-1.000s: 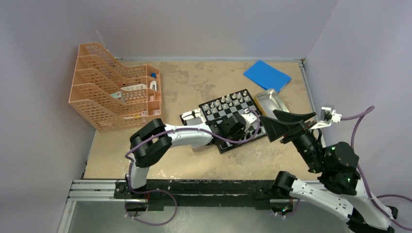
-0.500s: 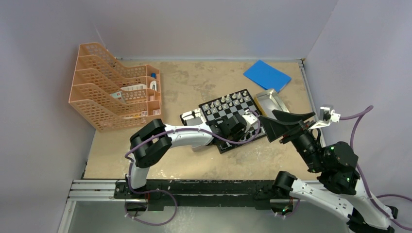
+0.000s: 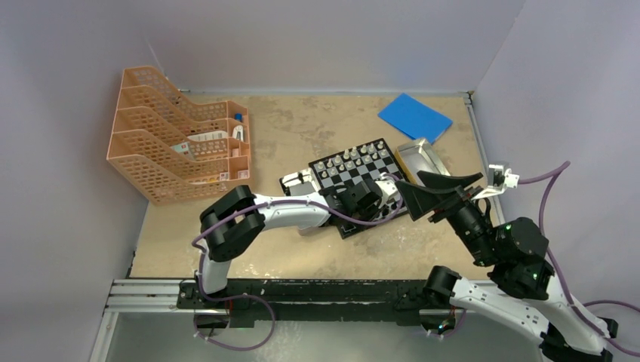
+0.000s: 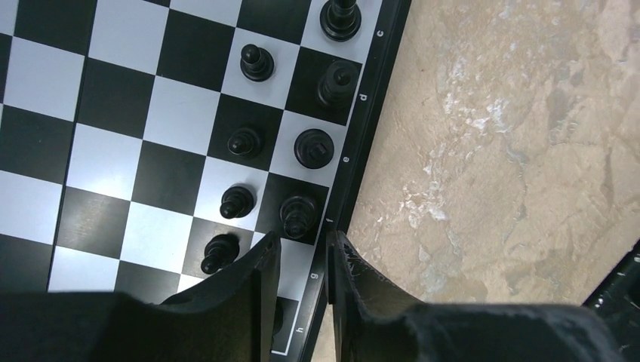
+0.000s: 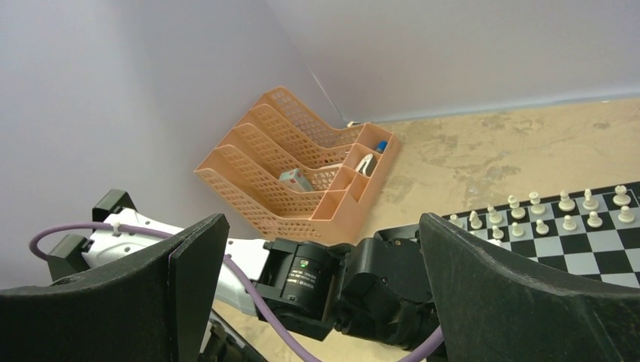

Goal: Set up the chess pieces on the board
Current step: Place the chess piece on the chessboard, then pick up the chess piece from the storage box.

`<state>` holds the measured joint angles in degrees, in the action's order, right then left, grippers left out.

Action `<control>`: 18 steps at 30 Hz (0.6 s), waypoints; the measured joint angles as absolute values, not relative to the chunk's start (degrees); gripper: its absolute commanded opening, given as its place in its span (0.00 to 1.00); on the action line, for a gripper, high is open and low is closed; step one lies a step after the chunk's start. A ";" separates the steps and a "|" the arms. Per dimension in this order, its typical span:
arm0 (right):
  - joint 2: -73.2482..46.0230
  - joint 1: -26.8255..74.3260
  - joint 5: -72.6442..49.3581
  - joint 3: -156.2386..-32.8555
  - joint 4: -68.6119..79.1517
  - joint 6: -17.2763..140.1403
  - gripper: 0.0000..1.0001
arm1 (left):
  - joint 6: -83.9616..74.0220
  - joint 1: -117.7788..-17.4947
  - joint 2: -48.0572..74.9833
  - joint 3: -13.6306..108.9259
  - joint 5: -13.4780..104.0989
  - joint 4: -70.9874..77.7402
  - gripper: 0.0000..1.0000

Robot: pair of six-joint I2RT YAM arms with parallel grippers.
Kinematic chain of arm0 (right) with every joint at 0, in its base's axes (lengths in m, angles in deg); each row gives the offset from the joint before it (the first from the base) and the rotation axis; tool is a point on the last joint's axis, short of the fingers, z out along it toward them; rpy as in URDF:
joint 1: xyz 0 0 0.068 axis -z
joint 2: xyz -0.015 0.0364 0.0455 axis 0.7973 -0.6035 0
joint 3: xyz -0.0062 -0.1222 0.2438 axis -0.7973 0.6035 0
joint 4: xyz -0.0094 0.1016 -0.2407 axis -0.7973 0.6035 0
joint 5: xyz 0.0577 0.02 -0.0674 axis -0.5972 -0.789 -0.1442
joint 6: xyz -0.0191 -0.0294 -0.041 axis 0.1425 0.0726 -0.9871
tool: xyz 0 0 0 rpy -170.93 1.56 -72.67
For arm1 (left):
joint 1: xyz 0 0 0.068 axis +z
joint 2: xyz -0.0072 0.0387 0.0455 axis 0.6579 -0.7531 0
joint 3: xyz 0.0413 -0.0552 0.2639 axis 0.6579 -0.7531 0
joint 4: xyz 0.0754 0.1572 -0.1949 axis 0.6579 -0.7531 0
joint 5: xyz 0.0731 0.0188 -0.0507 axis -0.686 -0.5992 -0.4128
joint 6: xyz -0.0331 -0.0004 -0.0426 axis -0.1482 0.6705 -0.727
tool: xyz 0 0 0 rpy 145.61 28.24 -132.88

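The board (image 3: 349, 172) lies mid-table with white pieces (image 3: 349, 157) in rows along its far side. My left gripper (image 3: 387, 199) hovers low over the board's near left corner. In the left wrist view (image 4: 303, 260) its jaws stand a narrow gap apart over the white g square and the border, with nothing between them. Black pieces (image 4: 296, 215) stand on the two edge rows of the board (image 4: 113, 158); one on the h square is half hidden behind the left finger (image 4: 256, 294). My right gripper (image 3: 409, 181) hangs wide open and empty in the air beside the board, facing the left arm (image 5: 323, 226).
An orange mesh file rack (image 3: 177, 147) stands at the back left. A blue flat pad (image 3: 413, 117) lies at the back right, a silver tin (image 3: 421, 157) right of the board, and another tin (image 3: 296, 182) at the board's left edge. Walls close three sides.
My right gripper has drifted a little left toward the board's right edge. My left gripper has barely shifted over the near left corner.
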<state>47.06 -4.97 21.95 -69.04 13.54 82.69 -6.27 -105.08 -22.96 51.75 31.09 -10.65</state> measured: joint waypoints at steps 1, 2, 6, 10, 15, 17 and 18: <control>46.93 -4.97 21.97 -69.02 13.56 82.71 0.99 | -6.30 -105.08 -22.61 51.55 31.16 -10.50 0.29; 46.82 -4.97 21.95 -69.02 13.43 82.74 0.99 | -6.34 -105.08 -22.09 51.44 31.31 -10.43 0.29; 46.78 -4.97 21.95 -69.02 13.34 83.00 0.99 | -6.95 -105.06 -18.81 51.42 31.49 -9.84 0.33; 46.45 -4.97 21.97 -69.02 13.34 83.20 0.99 | -8.42 -104.38 -13.72 51.35 32.67 -9.16 0.37; 44.70 -4.97 21.97 -68.43 12.34 83.70 0.99 | -11.32 -98.81 -6.85 49.52 38.76 -8.22 0.39; 43.31 -4.97 21.89 -66.94 10.74 83.98 0.99 | -12.66 -94.22 -4.10 47.81 41.96 -8.14 0.43; 42.47 -4.97 21.69 -66.09 10.00 84.11 0.99 | -13.23 -91.59 -2.68 46.87 43.18 -8.22 0.48</control>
